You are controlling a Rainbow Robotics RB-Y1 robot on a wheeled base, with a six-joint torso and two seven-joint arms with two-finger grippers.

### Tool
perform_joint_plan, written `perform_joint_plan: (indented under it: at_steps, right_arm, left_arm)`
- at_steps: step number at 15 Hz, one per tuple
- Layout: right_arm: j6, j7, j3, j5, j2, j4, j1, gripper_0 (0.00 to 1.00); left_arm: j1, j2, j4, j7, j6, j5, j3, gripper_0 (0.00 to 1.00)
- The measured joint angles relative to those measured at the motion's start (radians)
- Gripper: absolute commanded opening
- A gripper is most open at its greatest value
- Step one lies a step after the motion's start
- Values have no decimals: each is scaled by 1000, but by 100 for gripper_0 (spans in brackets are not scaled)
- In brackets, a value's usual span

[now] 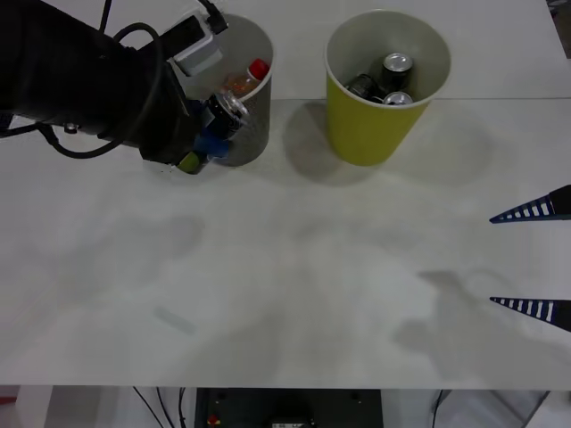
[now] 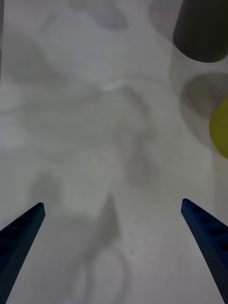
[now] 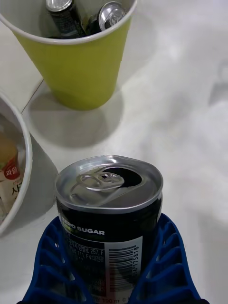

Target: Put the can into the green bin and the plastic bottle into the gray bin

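The left gripper has its blue fingers clamped round the can, which is held off the tabletop at the far left, in front of the gray bin; the can's lower body is hidden by the fingers and the black arm covers much of that bin. The plastic bottle stands inside the gray bin, only its red cap and upper part visible. The green bin, to the right of the gray bin, holds three other dark cans, partly cut by its rim. The right gripper sits at the right edge, fingers spread apart, its body out of frame.
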Motion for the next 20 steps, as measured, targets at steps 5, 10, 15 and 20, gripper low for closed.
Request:
perform_joint_plan:
  at_steps: [5, 10, 15, 20]
  right_arm:
    - [0, 0, 0, 0, 0, 0, 0, 100]
    - [0, 0, 0, 0, 0, 0, 0, 100]
    - [0, 0, 0, 0, 0, 0, 0, 100]
    - [0, 0, 0, 0, 0, 0, 0, 100]
  left_arm:
    - [-209, -128, 202, 2, -4, -51, -64, 1]
    - [-414, -251, 439, 5, -4, -174, -151, 1]
    - [-529, -353, 692, 4, 123, -247, -153, 3]
    - [-608, -436, 892, -9, 309, -297, -153, 3]
